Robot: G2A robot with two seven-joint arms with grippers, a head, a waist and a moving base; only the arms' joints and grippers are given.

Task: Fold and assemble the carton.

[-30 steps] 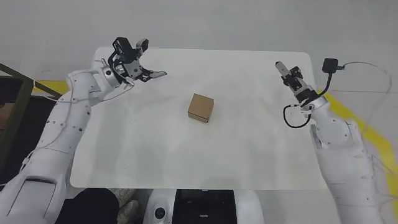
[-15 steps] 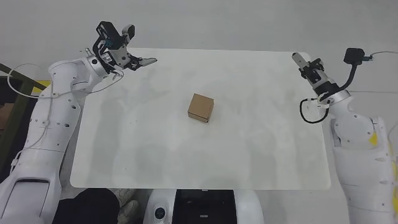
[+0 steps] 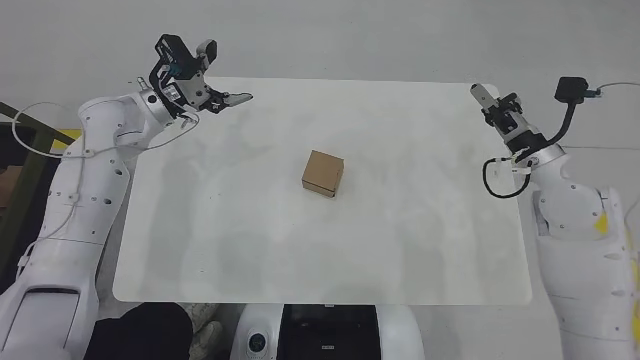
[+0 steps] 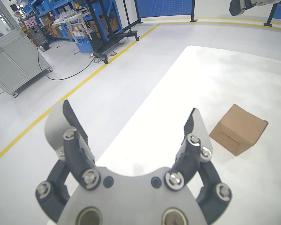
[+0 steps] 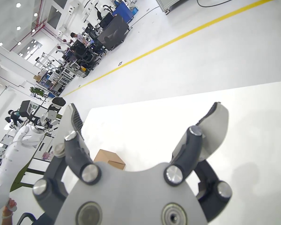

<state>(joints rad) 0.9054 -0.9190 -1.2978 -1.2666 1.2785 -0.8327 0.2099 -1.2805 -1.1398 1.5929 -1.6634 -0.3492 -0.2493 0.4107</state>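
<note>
I have the left gripper (image 4: pixel 129 118) and right gripper (image 5: pixel 144 118) gaping empty, well apart from the carton (image 3: pixel 323 172) on the table (image 3: pixel 420 250); one-sided, unbraced contact could skid or crush it.

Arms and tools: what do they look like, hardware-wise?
The left arm and right arm have smooth white shells dotted with small dark screw holes. A black cable loops at the right wrist. The left tool and right tool match: silver base plate, black linkages, silver finger plates with black ribbed pads.
</note>
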